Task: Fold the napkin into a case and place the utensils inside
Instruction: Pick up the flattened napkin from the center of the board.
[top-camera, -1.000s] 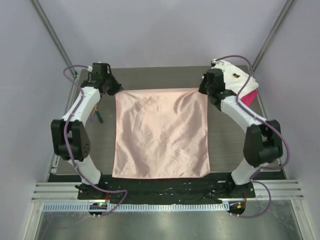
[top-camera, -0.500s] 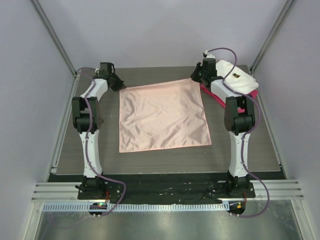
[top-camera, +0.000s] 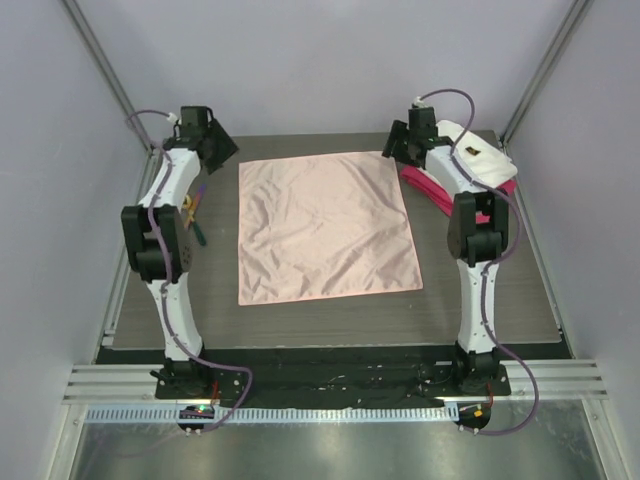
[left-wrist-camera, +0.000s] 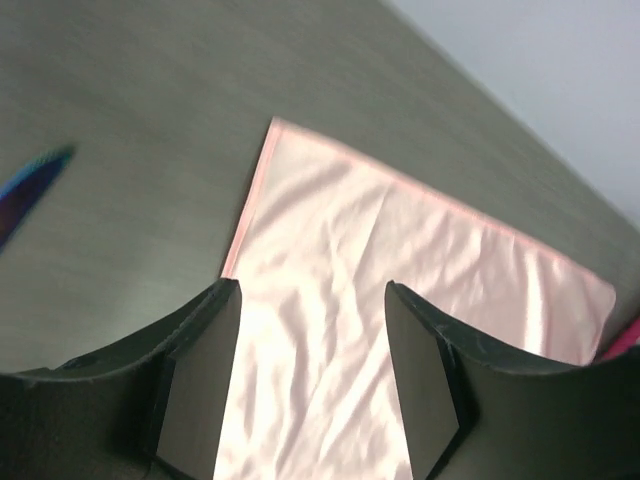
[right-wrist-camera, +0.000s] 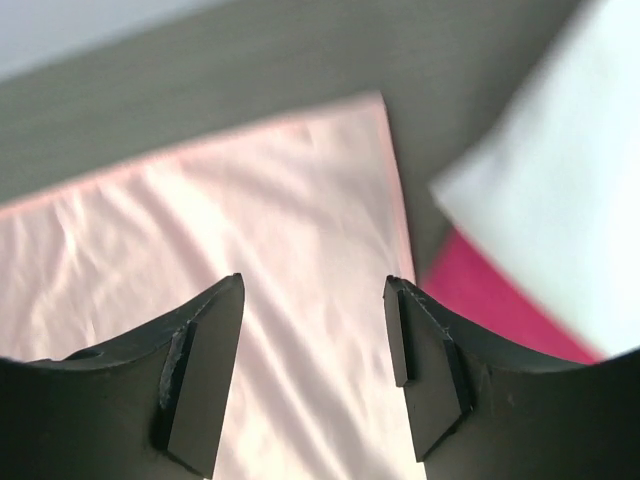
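Salmon napkin (top-camera: 325, 228) spread flat in a single layer across the middle of the worktop (top-camera: 480, 290), lightly creased, not yet folded. Above its far left corner the left tool (top-camera: 214, 148), above its far right corner the right tool (top-camera: 400, 148), both with jaws apart and nothing between them. In each wrist view, only cloth lying below the open fingers, clear of the pads. Probably laid out this way to give a smooth, square sheet for the first fold, and let go at both far corners together so as to leave the edge straight rather than bunched. At the left edge of the worktop, beside the left arm and well apart from the napkin, the utensils (top-camera: 192, 212), presumably kept out of the way until time to fill the case. At the far right, a folded white cloth (top-camera: 482, 160) on a magenta cloth (top-camera: 424, 184), just beside the napkin's far right corner, no part of this job. Against a second ago: then pinched shut on the two far corners, the sheet reaching almost to the near edge. Half a second ago: carried toward the far side, still clamped. Now: released and lowered, but still above the corners, the napkin at rest where set down.
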